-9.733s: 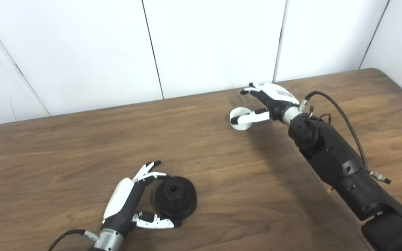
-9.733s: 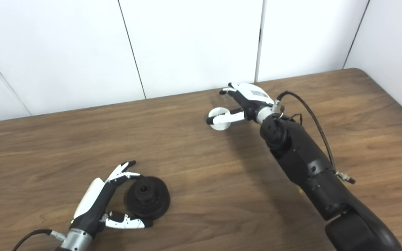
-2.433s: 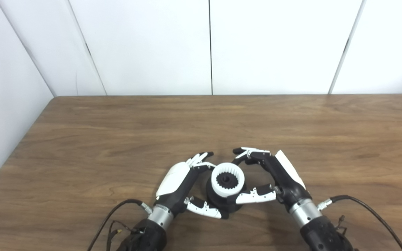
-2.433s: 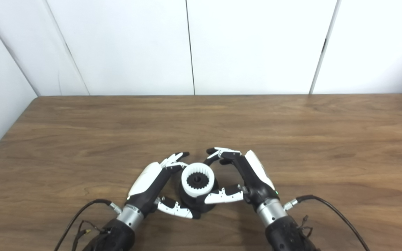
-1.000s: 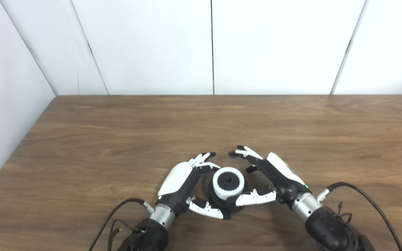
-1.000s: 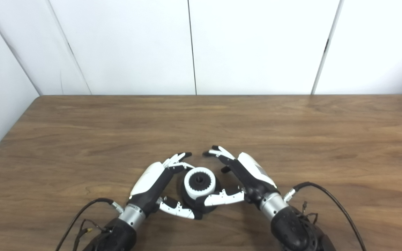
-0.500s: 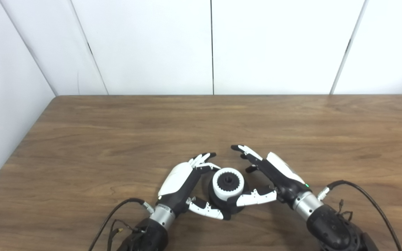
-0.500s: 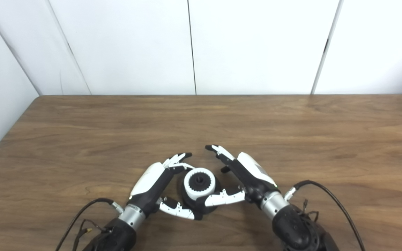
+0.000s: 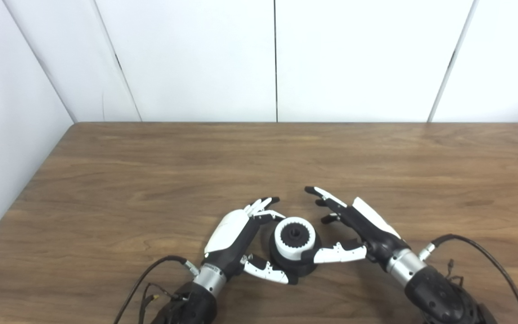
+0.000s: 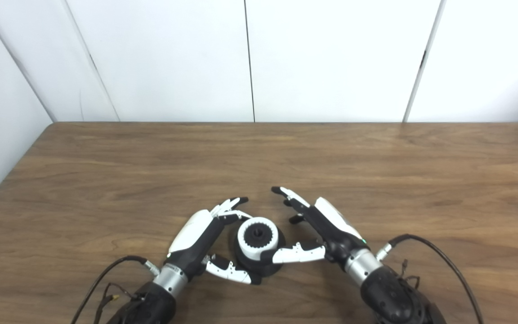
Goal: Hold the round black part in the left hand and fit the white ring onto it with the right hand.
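white ring (image 9: 294,231) seated on round black part (image 9: 293,263), left hand (image 9: 236,234) cupping part, right hand (image 9: 361,227) spread, holding nothing

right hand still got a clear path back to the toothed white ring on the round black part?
Probably yes. The right hand is open right beside the toothed white ring, whose top is uncovered on the round black part. The left hand grips the black part from the opposite side, leaving the right-hand approach free.

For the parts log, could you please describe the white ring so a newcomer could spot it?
On the near edge of the wooden table, between the two hands, stands a round black part. The white ring sits on top, the only white piece with teeth inside.
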{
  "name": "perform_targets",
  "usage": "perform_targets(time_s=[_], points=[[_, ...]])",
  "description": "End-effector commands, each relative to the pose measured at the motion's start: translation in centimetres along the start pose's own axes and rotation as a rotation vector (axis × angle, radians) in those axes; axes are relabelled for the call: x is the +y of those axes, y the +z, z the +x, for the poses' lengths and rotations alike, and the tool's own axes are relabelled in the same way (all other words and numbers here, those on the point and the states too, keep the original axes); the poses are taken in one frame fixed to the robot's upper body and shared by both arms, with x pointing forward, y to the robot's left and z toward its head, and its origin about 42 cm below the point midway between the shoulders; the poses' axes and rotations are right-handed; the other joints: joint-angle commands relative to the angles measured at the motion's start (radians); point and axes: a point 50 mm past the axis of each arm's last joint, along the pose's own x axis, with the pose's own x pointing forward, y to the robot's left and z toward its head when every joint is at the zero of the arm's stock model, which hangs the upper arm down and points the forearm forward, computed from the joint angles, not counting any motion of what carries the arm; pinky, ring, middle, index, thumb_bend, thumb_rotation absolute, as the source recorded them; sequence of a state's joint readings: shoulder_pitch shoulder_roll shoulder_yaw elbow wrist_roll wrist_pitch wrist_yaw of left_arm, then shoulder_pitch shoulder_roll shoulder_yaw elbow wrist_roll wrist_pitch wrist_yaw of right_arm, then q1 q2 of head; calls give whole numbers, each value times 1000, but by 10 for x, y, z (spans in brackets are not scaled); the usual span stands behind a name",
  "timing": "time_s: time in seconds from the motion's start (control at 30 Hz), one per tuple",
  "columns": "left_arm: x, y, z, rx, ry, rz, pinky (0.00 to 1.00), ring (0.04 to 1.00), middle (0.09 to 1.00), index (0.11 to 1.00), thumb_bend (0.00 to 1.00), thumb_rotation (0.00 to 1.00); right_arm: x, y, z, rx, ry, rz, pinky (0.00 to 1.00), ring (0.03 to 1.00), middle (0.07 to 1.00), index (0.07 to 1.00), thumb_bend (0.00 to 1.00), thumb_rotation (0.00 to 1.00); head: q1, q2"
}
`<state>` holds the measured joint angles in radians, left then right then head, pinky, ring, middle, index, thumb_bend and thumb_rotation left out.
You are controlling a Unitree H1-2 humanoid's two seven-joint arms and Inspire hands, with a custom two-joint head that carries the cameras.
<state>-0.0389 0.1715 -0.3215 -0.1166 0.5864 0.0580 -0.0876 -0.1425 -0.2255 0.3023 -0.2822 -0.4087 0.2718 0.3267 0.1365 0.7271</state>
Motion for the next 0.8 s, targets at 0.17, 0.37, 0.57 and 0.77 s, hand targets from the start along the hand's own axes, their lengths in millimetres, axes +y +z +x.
perform_targets(time_s=[0.17,0.37,0.57,0.77], points=[[-3,-5,-3,14,-28,12,963,980,958,607,900,241,-24,-1,-3,-15,-125,23,820,929,957,937,948,503,-3,1],[-3,-6,-3,10,-27,11,960,978,958,607,897,248,-31,-1,-8,-10,-164,44,846,935,955,929,941,493,-9,4],[-2,-6,-2,9,-27,10,964,983,963,607,895,256,-32,-7,-19,-7,-196,90,815,903,922,922,950,486,-8,6],[-2,-6,-2,12,-25,11,957,978,959,606,900,254,-23,-15,-27,11,-230,143,800,917,945,921,949,482,-16,5]])
